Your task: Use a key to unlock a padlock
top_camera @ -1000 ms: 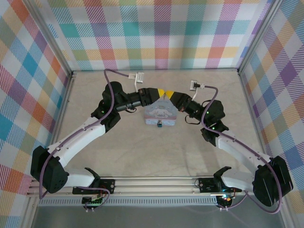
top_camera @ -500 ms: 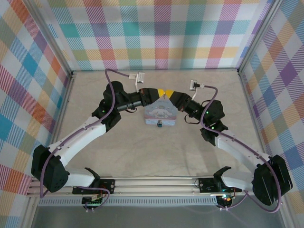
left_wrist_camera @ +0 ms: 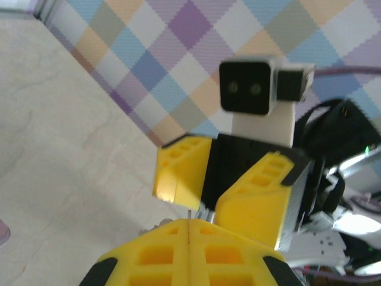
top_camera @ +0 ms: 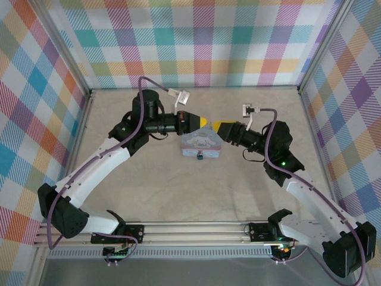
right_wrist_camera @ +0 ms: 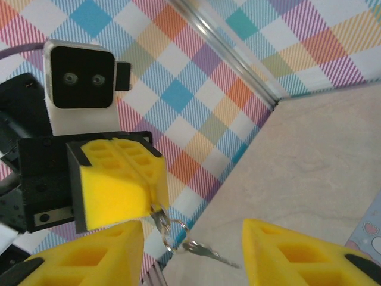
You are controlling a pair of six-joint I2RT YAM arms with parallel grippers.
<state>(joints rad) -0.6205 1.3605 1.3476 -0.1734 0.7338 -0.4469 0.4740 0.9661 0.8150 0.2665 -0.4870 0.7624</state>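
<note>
Your right wrist view shows the left gripper [right_wrist_camera: 150, 193] pinched shut on the key ring [right_wrist_camera: 162, 223], a key [right_wrist_camera: 202, 252] dangling below; the top view gives you the padlock [top_camera: 201, 157] at the tin's [top_camera: 201, 142] near edge. Since a second ago the right gripper [top_camera: 218, 126] has spread its jaws apart and pulled back

Place: a robot test cell in a lab, not a home.
Walls: panels [top_camera: 202, 42] of pastel checked print that close three sides.
Frame: bare aluminium profiles [top_camera: 62, 47] at the corners.
Floor: a pale table [top_camera: 196, 190] with a stone look.
Mounting: a metal rail [top_camera: 196, 227] at the near edge, carrying two robot arms [top_camera: 95, 173] with loose purple cables [top_camera: 147, 78].
</note>
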